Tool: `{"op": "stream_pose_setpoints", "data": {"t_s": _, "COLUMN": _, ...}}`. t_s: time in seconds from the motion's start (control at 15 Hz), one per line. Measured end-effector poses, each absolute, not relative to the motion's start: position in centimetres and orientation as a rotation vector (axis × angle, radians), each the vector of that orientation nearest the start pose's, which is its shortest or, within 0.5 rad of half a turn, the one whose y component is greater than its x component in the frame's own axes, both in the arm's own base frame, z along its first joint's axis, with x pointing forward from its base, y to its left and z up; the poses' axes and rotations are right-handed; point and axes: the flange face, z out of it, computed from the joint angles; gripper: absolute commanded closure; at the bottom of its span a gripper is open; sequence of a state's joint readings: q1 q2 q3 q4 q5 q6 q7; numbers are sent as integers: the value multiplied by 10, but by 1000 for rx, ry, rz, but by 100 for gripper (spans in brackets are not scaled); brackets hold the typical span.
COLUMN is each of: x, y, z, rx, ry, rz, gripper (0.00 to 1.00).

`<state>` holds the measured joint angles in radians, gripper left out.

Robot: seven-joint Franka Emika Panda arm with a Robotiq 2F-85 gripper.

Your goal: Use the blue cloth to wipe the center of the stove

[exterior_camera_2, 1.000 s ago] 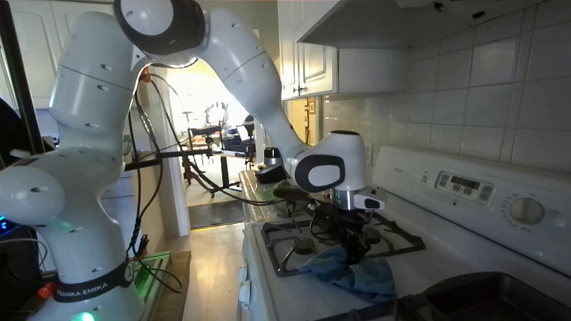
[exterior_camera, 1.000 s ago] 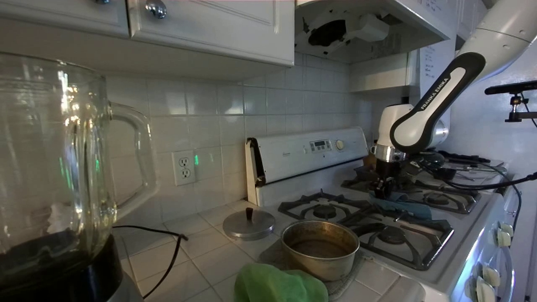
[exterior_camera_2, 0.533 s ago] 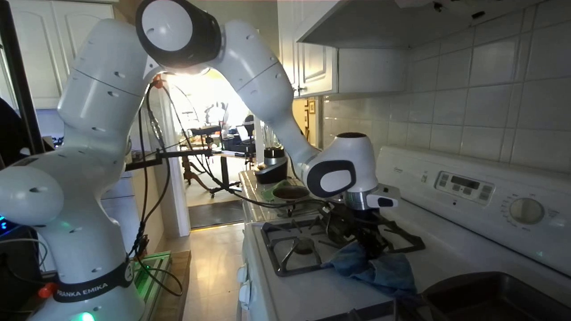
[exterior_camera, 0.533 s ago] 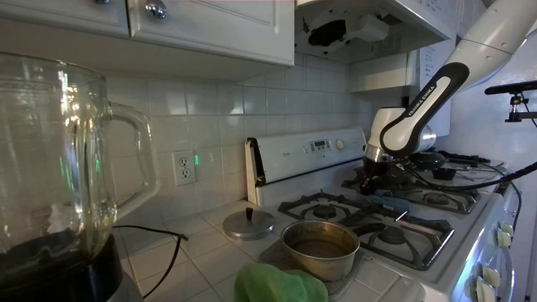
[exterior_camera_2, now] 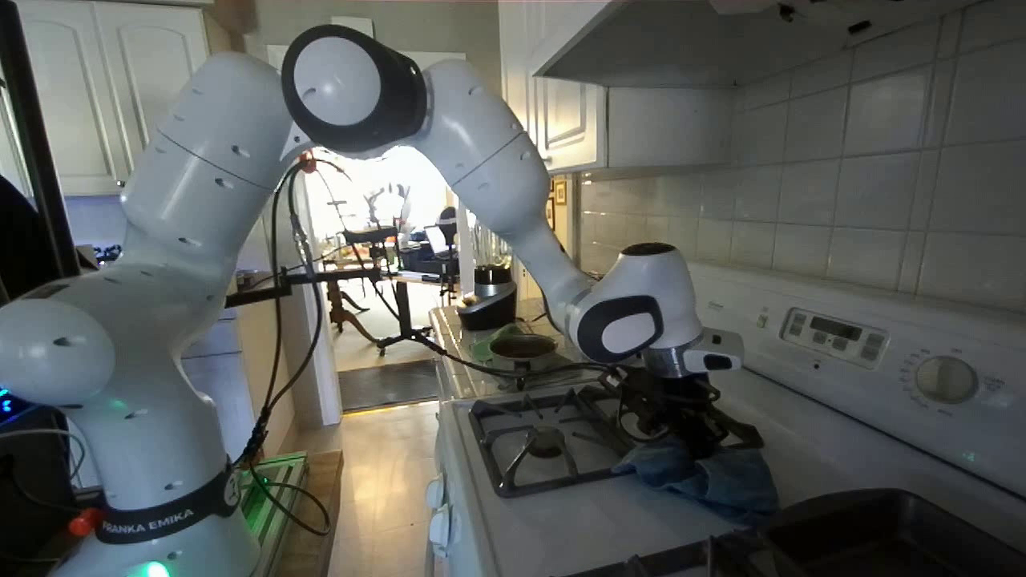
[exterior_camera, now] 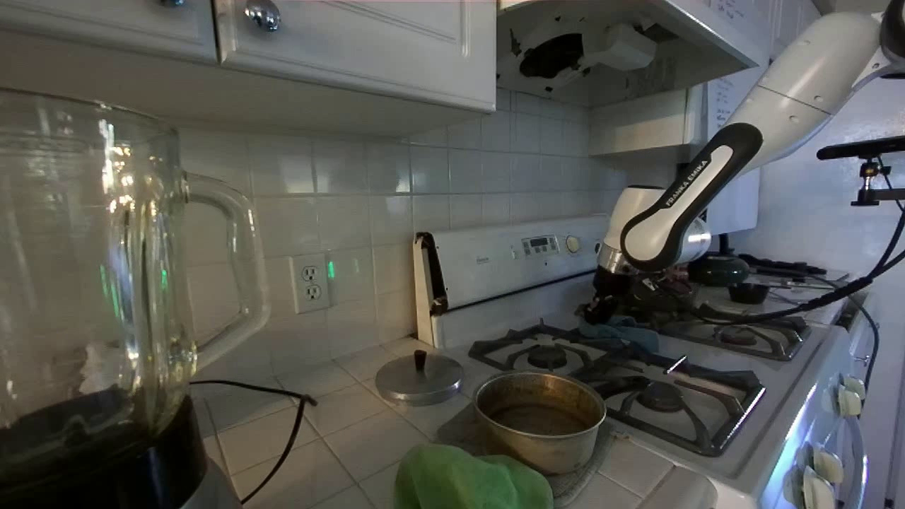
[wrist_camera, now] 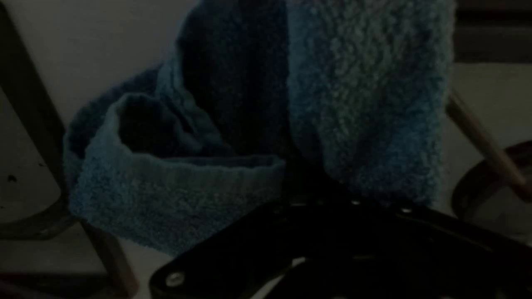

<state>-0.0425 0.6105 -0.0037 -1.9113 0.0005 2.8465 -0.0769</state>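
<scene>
The blue cloth (exterior_camera: 622, 334) is bunched on the white stove (exterior_camera_2: 553, 525), on the middle strip between the burner grates and toward the back panel. It also shows in an exterior view (exterior_camera_2: 721, 479) and in the dark wrist view (wrist_camera: 370, 99), folded on both sides of the jaws. My gripper (exterior_camera_2: 697, 441) points down with its fingers shut on the cloth. In the wrist view the gripper's (wrist_camera: 309, 191) black fingers come together at the cloth; the tips are hidden in its folds and shadow.
Black grates (exterior_camera_2: 545, 445) flank the middle strip. A dark baking pan (exterior_camera_2: 898, 529) sits close to the cloth. The control panel (exterior_camera_2: 842, 344) rises behind. A metal pot (exterior_camera: 541, 424), a lid (exterior_camera: 420, 378), a green cloth (exterior_camera: 470, 481) and a blender (exterior_camera: 92, 283) stand on the counter.
My gripper and the blue cloth have moved together across the middle of the stove toward the back panel. The cloth trails under the fingers throughout.
</scene>
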Motion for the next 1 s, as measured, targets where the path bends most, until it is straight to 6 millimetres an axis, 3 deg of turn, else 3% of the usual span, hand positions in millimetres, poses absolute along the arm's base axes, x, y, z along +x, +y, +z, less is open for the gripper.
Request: {"op": "stream_pose_setpoints", "data": {"t_s": 1.0, "x": 713, "y": -29, "z": 202, "rx": -3100, "ry": -35, "rz": -641, "gripper": 100}}
